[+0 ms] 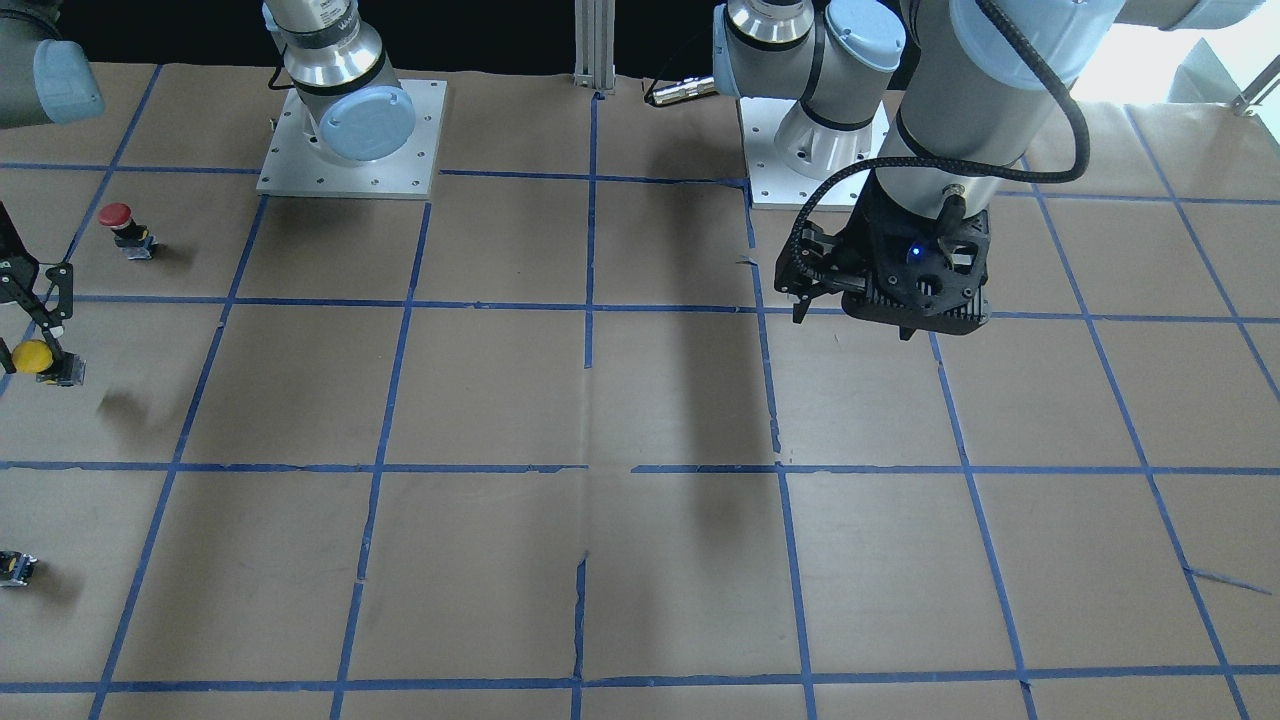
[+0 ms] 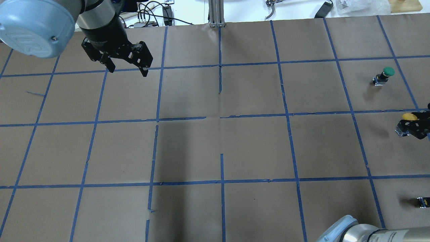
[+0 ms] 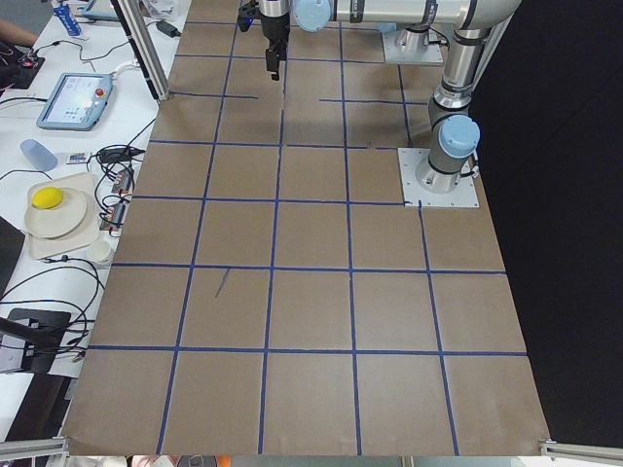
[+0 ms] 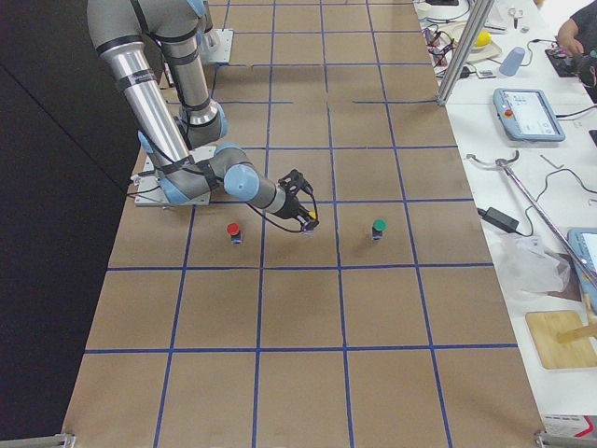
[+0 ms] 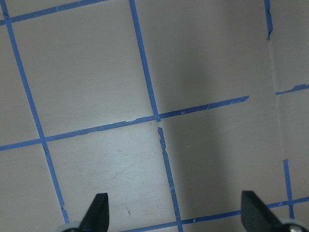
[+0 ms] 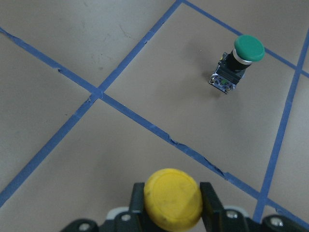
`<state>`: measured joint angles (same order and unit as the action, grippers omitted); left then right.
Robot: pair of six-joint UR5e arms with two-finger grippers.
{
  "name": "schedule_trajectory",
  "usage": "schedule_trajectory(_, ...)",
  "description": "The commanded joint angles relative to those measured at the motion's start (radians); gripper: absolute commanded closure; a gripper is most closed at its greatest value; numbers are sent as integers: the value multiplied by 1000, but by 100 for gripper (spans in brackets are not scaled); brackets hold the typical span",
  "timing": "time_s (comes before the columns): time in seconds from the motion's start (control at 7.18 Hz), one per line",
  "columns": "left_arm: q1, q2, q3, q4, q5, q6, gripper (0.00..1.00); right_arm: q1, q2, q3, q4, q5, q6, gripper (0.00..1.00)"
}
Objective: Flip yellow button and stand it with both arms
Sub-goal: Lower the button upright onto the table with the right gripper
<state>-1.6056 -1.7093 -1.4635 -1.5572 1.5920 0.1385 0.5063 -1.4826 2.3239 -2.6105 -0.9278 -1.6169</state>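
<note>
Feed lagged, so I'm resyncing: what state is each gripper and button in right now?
yellow button: clamped in right gripper, apparently off the table.
right gripper: shut on yellow button.
left gripper: open, empty, above table.
green button: upright on table.
red button: upright on table.

The yellow button point(image 6: 173, 205) shows only its cap in the right wrist view — its body is hidden below it, between the fingers point(image 6: 208, 197). The right gripper point(image 2: 405, 126) is cut by the overhead view's right edge; the red button near that edge shows only its base.
</note>
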Motion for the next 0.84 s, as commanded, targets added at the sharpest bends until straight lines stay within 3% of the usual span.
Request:
schedule_trajectory(0.0,3,3,3,-3,3,-45,1,-20,7,49,-15,50,-55,94)
schedule_trajectory(0.7,18,4,11,-4,3,-77,1,-34,68,46,-35,52,-38,94)
